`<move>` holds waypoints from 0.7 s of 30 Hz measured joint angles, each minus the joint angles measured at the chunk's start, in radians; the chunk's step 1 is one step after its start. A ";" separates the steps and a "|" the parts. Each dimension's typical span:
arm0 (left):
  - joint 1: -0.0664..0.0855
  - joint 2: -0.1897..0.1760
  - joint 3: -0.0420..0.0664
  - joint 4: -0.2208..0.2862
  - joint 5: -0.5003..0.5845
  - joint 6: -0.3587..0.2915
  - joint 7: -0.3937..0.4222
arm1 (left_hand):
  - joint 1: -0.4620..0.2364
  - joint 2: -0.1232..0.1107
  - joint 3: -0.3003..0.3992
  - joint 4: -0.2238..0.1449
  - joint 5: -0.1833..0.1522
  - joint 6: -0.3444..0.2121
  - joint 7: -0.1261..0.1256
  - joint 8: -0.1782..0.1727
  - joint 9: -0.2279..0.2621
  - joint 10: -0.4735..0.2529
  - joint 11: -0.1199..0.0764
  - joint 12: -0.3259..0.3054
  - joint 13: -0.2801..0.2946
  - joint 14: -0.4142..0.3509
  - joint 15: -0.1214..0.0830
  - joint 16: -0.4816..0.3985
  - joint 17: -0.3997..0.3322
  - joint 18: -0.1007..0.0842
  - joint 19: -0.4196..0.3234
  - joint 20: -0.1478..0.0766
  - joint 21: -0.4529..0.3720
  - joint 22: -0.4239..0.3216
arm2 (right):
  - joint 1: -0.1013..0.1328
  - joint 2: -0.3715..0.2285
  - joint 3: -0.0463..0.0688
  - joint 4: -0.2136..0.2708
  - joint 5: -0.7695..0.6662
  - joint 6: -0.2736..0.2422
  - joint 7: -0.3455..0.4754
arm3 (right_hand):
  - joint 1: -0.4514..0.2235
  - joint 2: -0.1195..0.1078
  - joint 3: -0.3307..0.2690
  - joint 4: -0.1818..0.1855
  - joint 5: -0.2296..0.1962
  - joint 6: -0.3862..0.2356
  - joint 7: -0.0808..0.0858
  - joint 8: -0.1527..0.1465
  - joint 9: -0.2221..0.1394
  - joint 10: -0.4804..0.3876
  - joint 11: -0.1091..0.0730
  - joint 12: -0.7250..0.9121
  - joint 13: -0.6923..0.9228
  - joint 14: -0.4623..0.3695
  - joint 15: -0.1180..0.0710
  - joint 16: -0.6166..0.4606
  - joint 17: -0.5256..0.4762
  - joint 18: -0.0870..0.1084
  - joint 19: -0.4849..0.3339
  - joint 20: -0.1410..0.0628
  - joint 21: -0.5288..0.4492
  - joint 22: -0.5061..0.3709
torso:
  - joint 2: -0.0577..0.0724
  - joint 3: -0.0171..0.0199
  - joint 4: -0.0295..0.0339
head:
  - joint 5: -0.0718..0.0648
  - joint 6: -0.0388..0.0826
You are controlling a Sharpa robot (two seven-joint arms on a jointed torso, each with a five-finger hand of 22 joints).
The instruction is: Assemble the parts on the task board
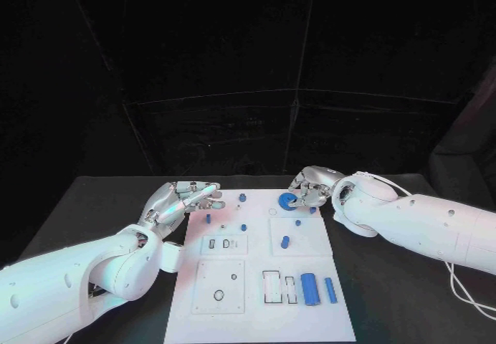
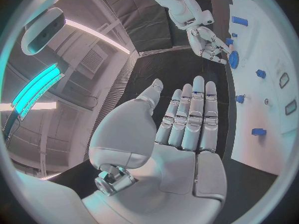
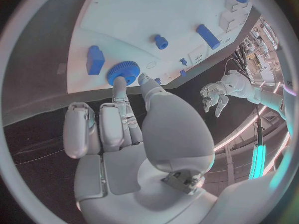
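Observation:
The white task board (image 1: 259, 301) lies lengthwise in the middle of the table. At its far end a blue gear (image 1: 287, 199) sits on the board, and my right hand (image 1: 313, 186) pinches its rim between thumb and a finger; the right wrist view shows both tips at the gear (image 3: 123, 73). My left hand (image 1: 186, 201) hovers at the board's far left edge, palm flat, fingers (image 2: 193, 109) straight and holding nothing. A blue cylinder (image 1: 308, 288) and a blue bar (image 1: 331, 289) lie near the board's near right, beside rectangular slots (image 1: 272, 285).
Small blue pegs (image 1: 285, 243) (image 1: 244, 227) (image 1: 208, 218) stand around the board's middle and left. A blue block (image 3: 95, 59) lies close to the gear. The black table (image 1: 103, 208) extends on both sides of the board.

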 measured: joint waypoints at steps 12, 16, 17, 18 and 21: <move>-0.001 0.006 -0.004 -0.007 0.001 0.008 -0.002 | 0.000 0.000 0.000 0.000 0.000 0.000 0.000 0.000 0.000 0.000 0.000 0.000 0.000 0.000 0.000 0.000 0.000 0.000 0.000 0.000 0.000 0.000 | 0.001 0.041 0.001 -0.039 0.028 0.051 -0.047 | 0.053 0.006 -0.042 0.053 0.000 -0.027 0.009 0.008 -0.001 0.046 0.005 0.241 0.274 0.000 0.008 0.043 0.072 0.000 0.019 0.005 0.016 0.007 | 0.001 -0.0011 0.0024 | -0.001 -0.007; -0.001 0.006 -0.005 -0.008 0.001 0.009 -0.002 | 0.000 0.000 0.000 0.000 0.000 0.000 0.000 0.000 0.000 0.000 0.000 0.000 0.000 0.000 0.000 0.000 0.000 0.000 0.000 0.000 0.000 0.000 | 0.003 0.048 0.002 -0.044 0.029 0.052 -0.053 | 0.057 0.010 -0.046 0.057 0.000 -0.027 0.009 0.012 -0.001 0.049 0.009 0.269 0.307 0.000 0.008 0.049 0.082 -0.011 0.023 0.009 0.021 0.007 | 0.001 -0.0012 0.0024 | 0.002 -0.008; -0.001 0.006 -0.005 -0.008 0.001 0.009 -0.002 | 0.000 0.000 0.000 0.000 0.000 0.000 0.000 0.000 0.000 0.000 0.000 0.000 0.000 0.000 0.000 0.000 0.000 0.000 0.000 0.000 0.000 -0.001 | 0.003 0.049 0.002 -0.044 0.029 0.052 -0.054 | 0.057 0.010 -0.049 0.060 0.000 -0.027 0.009 0.012 -0.001 0.053 0.005 0.280 0.318 0.000 0.008 0.051 0.088 -0.016 0.024 0.008 0.024 0.007 | 0.001 -0.0013 0.0024 | 0.002 -0.008; -0.001 0.006 -0.005 -0.008 0.001 0.009 -0.003 | 0.000 0.000 0.000 0.000 0.000 0.000 0.000 0.000 0.000 0.000 0.000 0.000 0.000 0.000 0.000 0.000 0.000 0.000 0.000 0.000 0.000 -0.001 | 0.003 0.050 0.002 -0.045 0.029 0.051 -0.055 | 0.061 0.014 -0.050 0.061 0.000 -0.027 0.009 0.011 -0.001 0.059 0.006 0.292 0.331 0.000 0.008 0.055 0.093 -0.016 0.029 0.008 0.027 0.007 | 0.001 -0.0015 0.0024 | 0.002 -0.008; -0.001 0.006 -0.005 -0.009 0.001 0.011 -0.003 | 0.000 0.000 0.000 0.000 0.000 0.000 0.000 0.000 0.000 0.000 0.000 0.000 0.000 0.000 0.000 0.000 0.000 0.000 0.000 0.000 0.000 -0.001 | 0.003 0.051 0.002 -0.047 0.029 0.049 -0.057 | 0.070 0.023 -0.056 0.066 0.009 -0.027 0.009 0.026 0.000 0.122 0.006 0.417 0.464 0.000 0.008 0.102 0.172 -0.016 0.060 0.009 0.047 0.007 | 0.001 -0.0017 0.0024 | 0.003 -0.009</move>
